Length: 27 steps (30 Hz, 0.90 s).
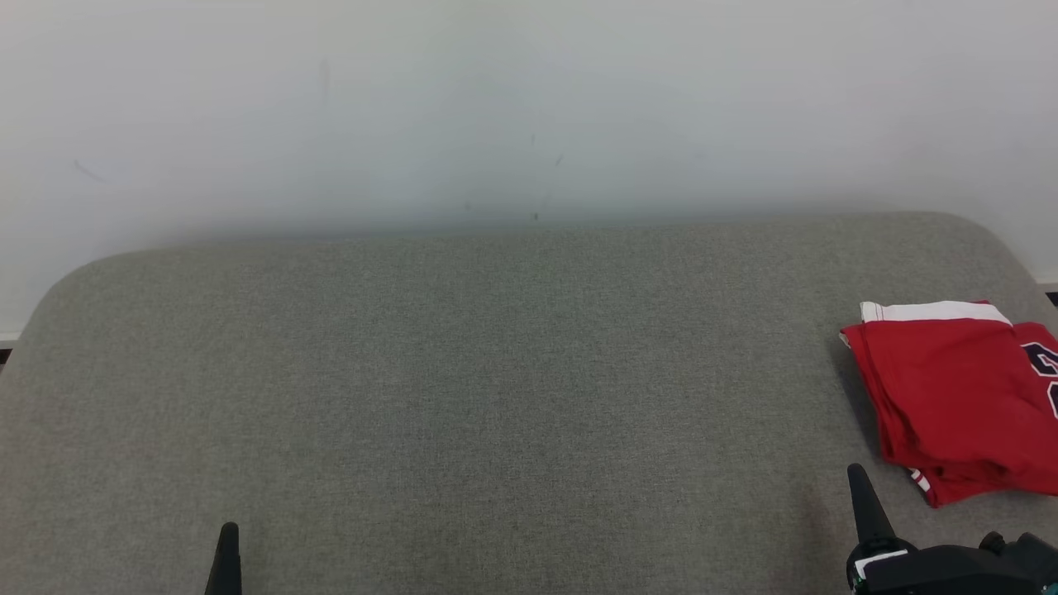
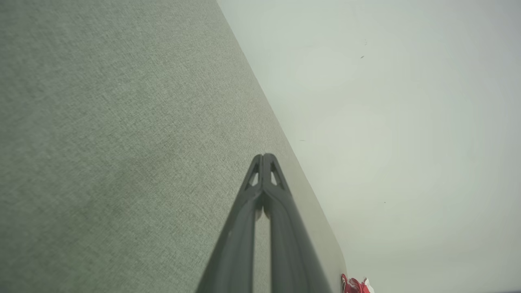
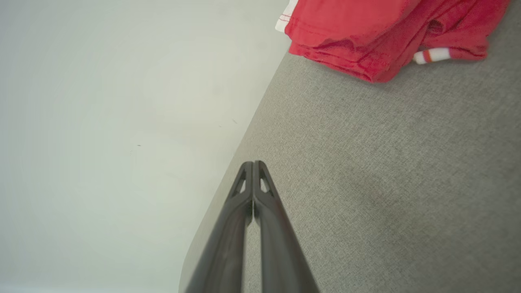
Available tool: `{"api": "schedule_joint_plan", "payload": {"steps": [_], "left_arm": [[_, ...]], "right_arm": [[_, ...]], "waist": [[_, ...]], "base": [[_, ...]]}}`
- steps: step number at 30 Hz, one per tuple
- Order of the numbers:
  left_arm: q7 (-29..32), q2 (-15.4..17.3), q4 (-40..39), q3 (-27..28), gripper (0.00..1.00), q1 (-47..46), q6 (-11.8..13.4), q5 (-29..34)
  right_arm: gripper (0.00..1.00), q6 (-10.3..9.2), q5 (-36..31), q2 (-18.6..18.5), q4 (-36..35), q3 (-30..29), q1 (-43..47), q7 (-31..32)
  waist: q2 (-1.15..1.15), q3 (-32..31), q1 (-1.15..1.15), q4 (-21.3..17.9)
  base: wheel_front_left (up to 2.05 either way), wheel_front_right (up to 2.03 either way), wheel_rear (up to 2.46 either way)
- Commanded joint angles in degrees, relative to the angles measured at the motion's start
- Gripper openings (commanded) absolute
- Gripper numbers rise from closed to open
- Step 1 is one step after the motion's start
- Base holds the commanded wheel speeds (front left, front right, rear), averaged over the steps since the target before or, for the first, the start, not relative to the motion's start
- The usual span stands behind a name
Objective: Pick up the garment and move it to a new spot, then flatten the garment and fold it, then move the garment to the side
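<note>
Seemingly near the finish: the red garment (image 1: 950,397) lies folded at the right edge of the grey worktop (image 1: 496,372); both arms' jaws rest pressed together, empty, apart from it; little seems left.

Garment (image 1: 950,397) on padded surface (image 1: 496,372), far right side, running past head view's right edge. Wall (image 1: 529,99) behind surface, along its far edge. Left gripper (image 1: 229,530) at near left, over surface, well apart from garment. Right gripper (image 1: 856,476) at near right, just beside garment's near-left corner (apart from it, no contact). Garment lies ahead and right of right gripper's tip.
</note>
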Motion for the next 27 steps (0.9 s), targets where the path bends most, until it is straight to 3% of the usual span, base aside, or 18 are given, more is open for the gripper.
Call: {"api": "schedule_joint_plan", "payload": {"steps": [1, 27], "left_arm": [[0.5, 0.1, -0.3, 0.2, 0.00, -1.4, 0.0, -1.6], [3.8, 0.0, 0.2, 0.3, 0.00, -4.7, 0.0, -13.8]], "right_arm": [[0.00, 0.03, 1.8, 0.0, -0.8, -0.3, -1.1, 0.4], [0.00, 0.05, 14.9, 0.0, -2.5, -1.8, -2.4, 3.6]], "waist": [[0.00, 0.1, 0.00, 0.1], [0.00, 1.1, 0.00, 0.8]], "base": [[0.00, 0.00, 0.00], [0.00, 0.00, 0.00]]}}
